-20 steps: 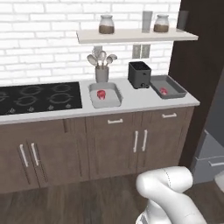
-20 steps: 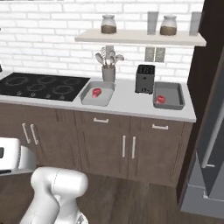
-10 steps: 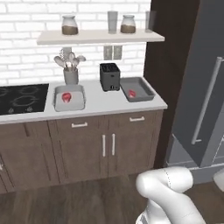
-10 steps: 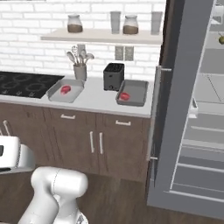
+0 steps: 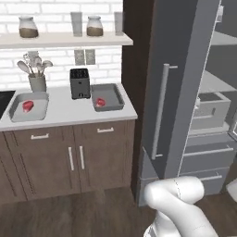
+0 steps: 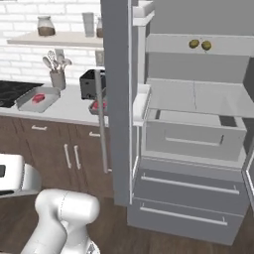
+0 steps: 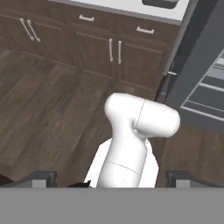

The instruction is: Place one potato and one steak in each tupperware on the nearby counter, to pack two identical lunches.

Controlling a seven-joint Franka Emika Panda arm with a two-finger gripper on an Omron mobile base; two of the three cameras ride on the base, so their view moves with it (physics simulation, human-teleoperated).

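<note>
the tool point(image 7: 111, 177) is spread wide, its tips far apart at the bottom of the hand view, pinching nothing, pointed down at the wood floor point(image 7: 43, 113). on the bench point(image 5: 69, 111) the light tray point(image 5: 28, 106) and the dark tray point(image 5: 107, 97) each hold one red steak point(image 5: 28, 105), with the toaster point(image 5: 79, 83) between them. the fridge point(image 6: 198, 124) stands open, with two potatoes point(image 6: 200, 44) side by side on its top shelf.

Matt pale counter point(image 5: 69, 111) tops dark wood-grain cabinets point(image 5: 69, 157) with metal handles.
</note>
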